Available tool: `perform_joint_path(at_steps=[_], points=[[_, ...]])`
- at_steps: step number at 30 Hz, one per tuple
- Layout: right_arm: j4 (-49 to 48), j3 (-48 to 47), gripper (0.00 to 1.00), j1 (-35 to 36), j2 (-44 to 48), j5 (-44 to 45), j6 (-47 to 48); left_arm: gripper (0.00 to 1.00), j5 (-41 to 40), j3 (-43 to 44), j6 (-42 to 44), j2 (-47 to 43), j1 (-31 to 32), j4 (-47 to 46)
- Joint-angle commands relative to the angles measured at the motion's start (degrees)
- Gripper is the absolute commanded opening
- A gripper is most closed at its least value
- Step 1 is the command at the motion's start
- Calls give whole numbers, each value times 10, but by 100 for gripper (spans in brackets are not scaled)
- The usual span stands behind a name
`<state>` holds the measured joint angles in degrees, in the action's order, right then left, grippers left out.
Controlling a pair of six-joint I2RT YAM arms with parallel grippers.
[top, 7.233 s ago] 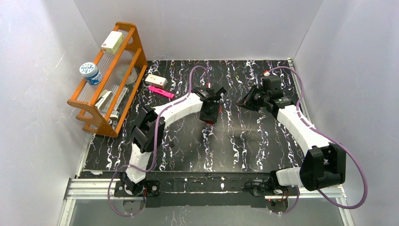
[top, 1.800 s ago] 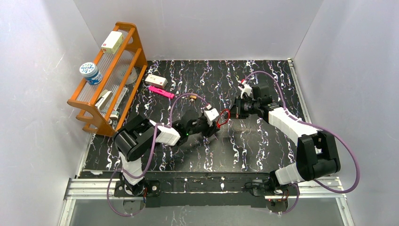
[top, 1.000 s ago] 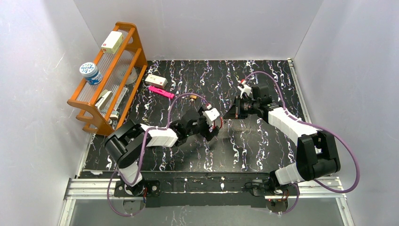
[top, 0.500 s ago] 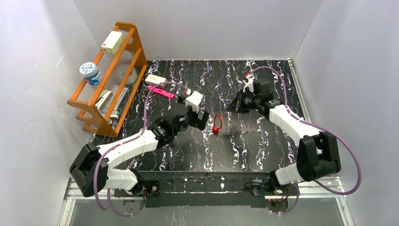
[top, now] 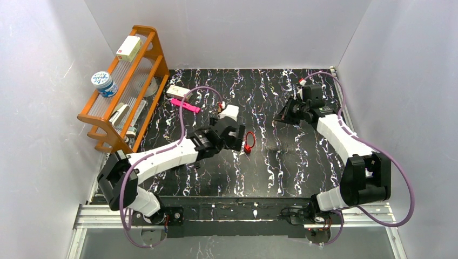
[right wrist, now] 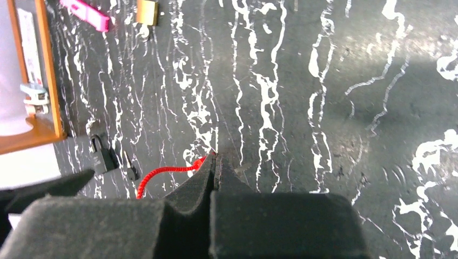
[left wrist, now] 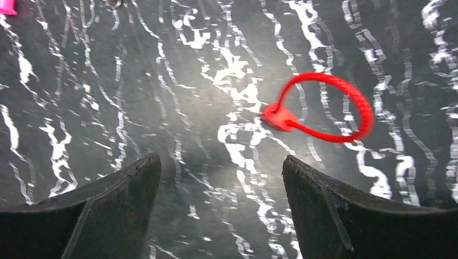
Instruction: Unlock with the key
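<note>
— Where's the lock?
— I see the padlock (right wrist: 102, 152) lying on the surface (top: 281, 162), with a dark piece (right wrist: 129, 172) just beside it, too small to name. The red loop (left wrist: 324, 108) lies near, just ahead of my left tool (left wrist: 219, 162), which is spread. My right tool (right wrist: 216, 162) is pressed together.

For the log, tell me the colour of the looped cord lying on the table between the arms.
The looped cord is red; it shows best in the left wrist view.
</note>
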<state>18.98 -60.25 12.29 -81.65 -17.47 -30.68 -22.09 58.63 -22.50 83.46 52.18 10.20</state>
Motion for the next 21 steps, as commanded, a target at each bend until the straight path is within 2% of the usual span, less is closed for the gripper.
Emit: perform_joint_path(at_steps=[1,5,9,13,17,21], points=[[58,-34,1,-14,10,31,-25,79,-118,72,-139,7,75,92],[94,-27,1,-20,27,94,-63,76,-212,105,-182,47,137,131],[145,-23,1,-27,47,154,-107,77,-244,168,-242,98,155,197],[202,-33,1,-36,74,211,-115,80,-317,221,-332,157,182,238],[214,-16,1,-40,110,232,-122,87,-330,254,-371,229,187,241],[215,5,1,-41,132,216,-132,86,-335,283,-381,288,188,242]])
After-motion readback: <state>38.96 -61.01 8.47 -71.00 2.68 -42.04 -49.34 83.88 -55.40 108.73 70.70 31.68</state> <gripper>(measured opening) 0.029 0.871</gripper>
